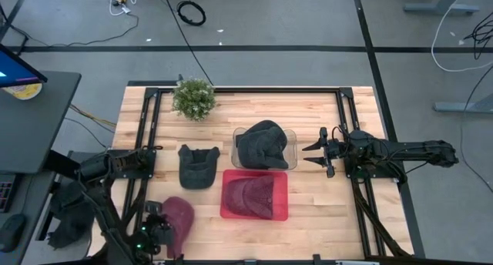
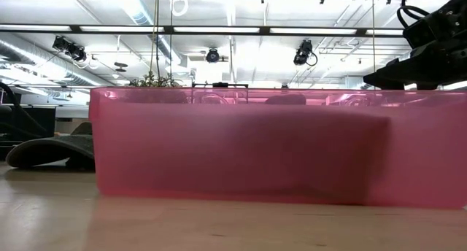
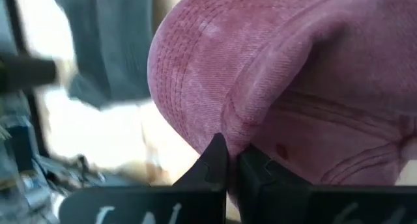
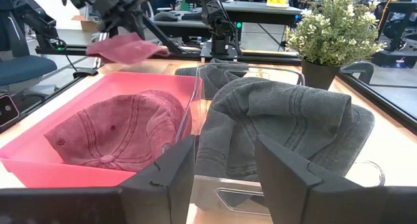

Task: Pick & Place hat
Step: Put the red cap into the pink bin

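My left gripper (image 1: 168, 226) hovers near the table's near left corner and is shut on a maroon hat (image 1: 181, 216), seen close up in the left wrist view (image 3: 273, 74) and raised off the table in the right wrist view (image 4: 127, 49). A second maroon hat (image 1: 250, 194) lies in the red bin (image 1: 227, 213). A grey hat (image 1: 260, 144) sits in the clear bin (image 1: 291, 139), bulging above its rim. A dark hat (image 1: 196, 166) lies flat on the table. My right gripper (image 1: 310, 155) is open, just right of the clear bin, pointing at it. My left gripper pinches a fold of the maroon hat's cloth (image 3: 238, 129) between its two shut fingers, near where the stitched brim meets the crown. The hat stands out ahead of the fingers and is lifted clear of the table.
A potted plant (image 1: 194, 98) stands near the far edge, left of centre. The red bin's wall (image 2: 241, 149) fills the low view. Bare wood lies to the right of the bins, under my right arm, and along the near edge.
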{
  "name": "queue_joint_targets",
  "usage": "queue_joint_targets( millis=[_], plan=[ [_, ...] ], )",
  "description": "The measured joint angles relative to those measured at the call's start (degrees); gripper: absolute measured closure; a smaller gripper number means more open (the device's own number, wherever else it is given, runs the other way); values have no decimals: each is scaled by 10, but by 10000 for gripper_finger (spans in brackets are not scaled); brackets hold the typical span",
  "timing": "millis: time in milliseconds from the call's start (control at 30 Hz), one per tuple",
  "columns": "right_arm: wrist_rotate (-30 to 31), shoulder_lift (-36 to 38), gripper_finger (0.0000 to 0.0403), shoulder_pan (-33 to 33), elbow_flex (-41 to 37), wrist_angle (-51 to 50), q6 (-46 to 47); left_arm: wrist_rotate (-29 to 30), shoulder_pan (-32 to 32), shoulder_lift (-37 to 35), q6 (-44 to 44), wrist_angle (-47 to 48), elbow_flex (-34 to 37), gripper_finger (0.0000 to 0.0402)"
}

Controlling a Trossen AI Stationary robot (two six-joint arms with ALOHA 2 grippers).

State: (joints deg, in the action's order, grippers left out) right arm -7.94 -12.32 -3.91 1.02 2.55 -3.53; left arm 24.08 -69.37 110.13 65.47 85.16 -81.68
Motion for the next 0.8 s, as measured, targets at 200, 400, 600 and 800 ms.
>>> queue_joint_targets(
  millis=[200, 400, 600, 800],
  plan=[
    [0, 0, 238, 0, 0, 0, 0, 62, 0, 0, -164, 9, -46, 394],
    [0, 0, 237, 0, 0, 0, 0, 163, 1, 0, -273, 18, -66, 394],
    [0, 0, 238, 0, 0, 0, 0, 246, 5, 0, -412, 22, -67, 395],
    [0, 0, 237, 0, 0, 0, 0, 325, 22, 0, -471, 22, -67, 395]
  ],
)
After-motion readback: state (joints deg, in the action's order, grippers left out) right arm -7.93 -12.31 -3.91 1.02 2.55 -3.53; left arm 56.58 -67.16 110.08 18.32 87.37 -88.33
